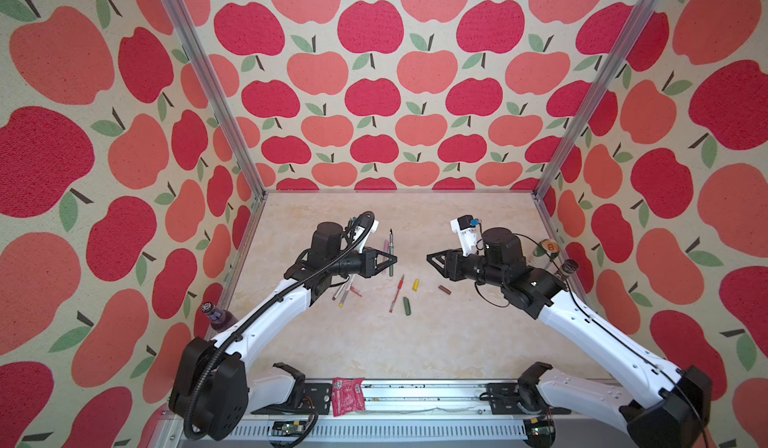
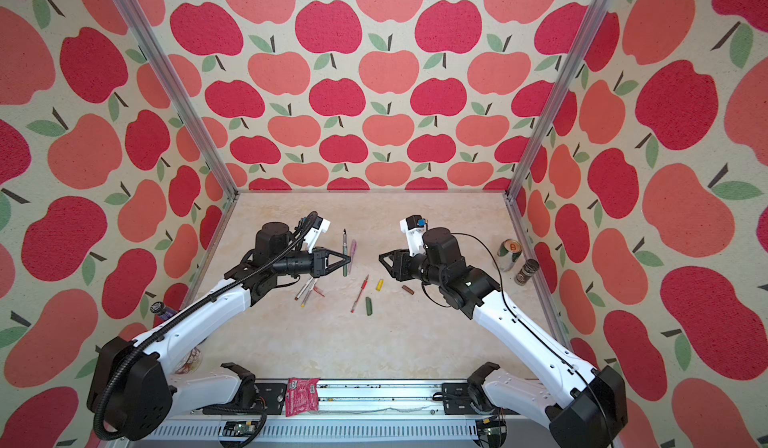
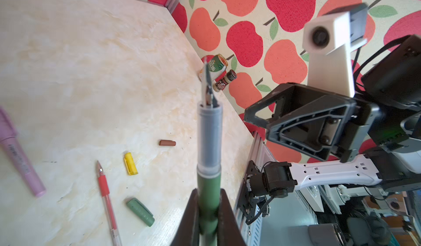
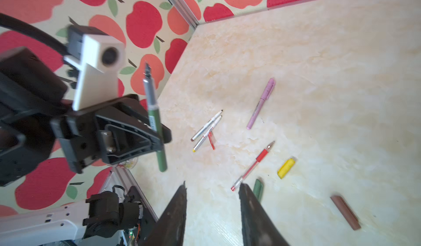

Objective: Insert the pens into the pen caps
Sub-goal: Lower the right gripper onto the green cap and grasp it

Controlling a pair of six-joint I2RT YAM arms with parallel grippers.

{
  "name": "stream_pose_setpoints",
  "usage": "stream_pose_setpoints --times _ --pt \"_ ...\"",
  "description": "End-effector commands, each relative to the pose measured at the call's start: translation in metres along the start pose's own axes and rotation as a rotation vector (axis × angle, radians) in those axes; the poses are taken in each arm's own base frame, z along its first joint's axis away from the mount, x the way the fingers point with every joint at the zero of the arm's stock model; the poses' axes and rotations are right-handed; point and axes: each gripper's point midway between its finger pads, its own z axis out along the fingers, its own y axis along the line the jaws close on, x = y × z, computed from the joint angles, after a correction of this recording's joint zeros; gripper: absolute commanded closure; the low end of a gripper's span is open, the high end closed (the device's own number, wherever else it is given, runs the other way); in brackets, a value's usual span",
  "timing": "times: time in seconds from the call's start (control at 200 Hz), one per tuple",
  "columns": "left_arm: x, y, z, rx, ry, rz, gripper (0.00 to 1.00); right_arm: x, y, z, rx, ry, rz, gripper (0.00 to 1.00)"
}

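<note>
the left jaws are clamped on the barrel of the green pen [image 3: 208, 183], held clear of the tabletop [image 1: 374, 342] beyond the red pen [image 1: 397, 294], with the bare nib toward the back wall. white print on its barrel is too small to read. the right jaws stand apart with nothing between them, off the tabletop to the right of the red pen. the green cap [image 1: 407, 305] lies just beside the red pen's near end, the yellow cap [image 1: 415, 285] near its far end and the brown cap [image 1: 444, 289] farther right. left of the red pen lie two white pens [image 4: 206, 125] with unreadable print, a red cap [image 4: 211, 140] against them. the pink pen [image 4: 260, 104] lies beyond. far right, a green can [image 2: 510, 255] shows a mark like an 8 on top.
</note>
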Motion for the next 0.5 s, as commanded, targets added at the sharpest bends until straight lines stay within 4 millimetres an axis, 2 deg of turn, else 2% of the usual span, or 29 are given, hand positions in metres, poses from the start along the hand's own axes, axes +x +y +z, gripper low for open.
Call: stream_pose_setpoints --times 0.0,0.11,0.2,0.35,0.495 --pt "0.023 0.028 -0.020 -0.182 0.053 -0.019 0.94 0.054 -0.033 0.017 0.210 0.212 -0.058 0.59" --pt "0.031 0.049 -0.035 -0.304 0.041 -0.072 0.94 0.081 -0.031 0.043 0.285 0.329 -0.147 0.59" --pt "0.032 0.053 -0.049 -0.348 0.002 -0.091 0.94 0.100 -0.029 0.066 0.323 0.413 -0.206 0.58" --pt "0.034 0.054 -0.056 -0.339 -0.027 -0.117 0.94 0.128 -0.028 0.098 0.380 0.531 -0.275 0.57" --pt "0.037 0.054 -0.057 -0.337 -0.027 -0.112 0.93 0.142 -0.036 0.115 0.463 0.605 -0.322 0.57"
